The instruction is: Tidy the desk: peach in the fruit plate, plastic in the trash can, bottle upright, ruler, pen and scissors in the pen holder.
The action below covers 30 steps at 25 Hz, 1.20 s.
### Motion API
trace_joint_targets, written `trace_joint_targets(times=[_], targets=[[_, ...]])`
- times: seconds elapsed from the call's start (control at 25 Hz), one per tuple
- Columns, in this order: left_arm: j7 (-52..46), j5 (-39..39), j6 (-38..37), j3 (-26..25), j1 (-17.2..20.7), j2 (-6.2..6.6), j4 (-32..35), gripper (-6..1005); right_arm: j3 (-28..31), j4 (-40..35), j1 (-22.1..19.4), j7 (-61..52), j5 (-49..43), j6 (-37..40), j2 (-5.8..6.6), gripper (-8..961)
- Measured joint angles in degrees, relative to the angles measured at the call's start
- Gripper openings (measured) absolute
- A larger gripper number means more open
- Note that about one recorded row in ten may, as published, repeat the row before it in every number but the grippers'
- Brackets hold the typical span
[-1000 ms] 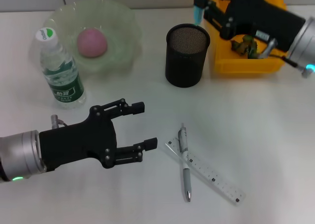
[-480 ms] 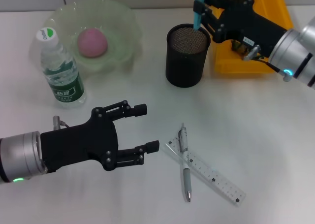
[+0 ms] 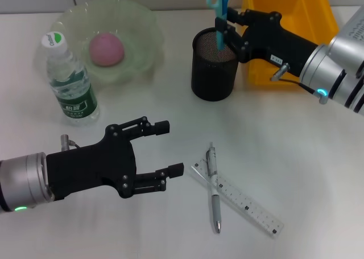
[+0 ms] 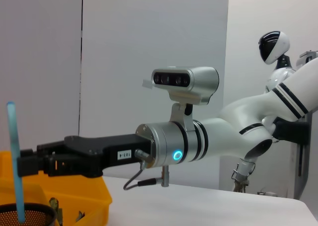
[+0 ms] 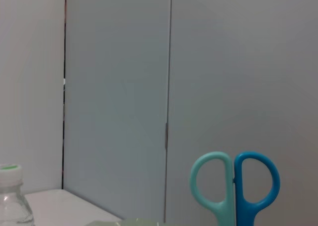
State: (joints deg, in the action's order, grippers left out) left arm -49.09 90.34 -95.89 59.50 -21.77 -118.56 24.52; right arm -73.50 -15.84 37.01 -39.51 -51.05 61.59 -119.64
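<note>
Now we've swung the right gripper (image 3: 222,28) over from the yellow bin (image 3: 284,71), and the scissors (image 3: 219,3), pinched upright in its fingers, hang blades-down with the tips just inside the black pen holder (image 3: 214,65). That item looks nearly done. Our left gripper (image 3: 165,148) hovers, fingers spread, near the pen (image 3: 213,185) and ruler (image 3: 239,199), which lie crossed on the white table (image 3: 296,156). Peach (image 3: 106,48) sits in the plate (image 3: 142,54), bottle (image 3: 68,82) upright. Behind: a plain grey wall.
</note>
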Motion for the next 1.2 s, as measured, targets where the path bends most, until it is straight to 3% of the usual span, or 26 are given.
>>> trace_joint_targets(times=[0.52, 0.6, 0.76, 0.88, 0.96, 1.04, 1.2], targets=[[0.5, -0.2, -0.4, -0.2, 0.4, 0.08, 0.0, 790, -0.2, -0.9, -2.3, -3.1, 0.3, 1.8, -0.17, 356], [0.5, -0.2, -0.8, -0.3, 0.6, 0.14, 0.0, 790, -0.2, -4.7, -4.6, -7.5, 0.0, 4.1, 0.16, 441], [0.5, -0.1, -2.0, -0.5, 1.0, 0.25, 0.0, 789, 0.2, -20.5, -12.9, -24.3, -5.4, 6.5, 0.51, 582], [0.5, 0.0, -2.2, -0.5, 1.4, 0.31, 0.1, 789, 1.2, -37.6, -19.3, -42.7, -16.3, 6.5, 0.45, 649], [0.3, 0.2, -2.3, -0.4, 2.0, 0.35, 0.4, 789, 2.6, -47.8, -21.1, -56.7, -25.9, 6.7, 0.31, 725], [0.3, 0.2, -2.3, -0.5, 2.1, 0.36, 0.4, 789, 4.6, -57.1, -20.9, -73.1, -38.6, 9.3, 0.32, 801], [0.1, 0.3, -2.1, -0.5, 2.7, 0.53, 0.4, 789, 6.7, -69.5, -15.8, -97.2, -62.4, 20.1, 0.51, 809]])
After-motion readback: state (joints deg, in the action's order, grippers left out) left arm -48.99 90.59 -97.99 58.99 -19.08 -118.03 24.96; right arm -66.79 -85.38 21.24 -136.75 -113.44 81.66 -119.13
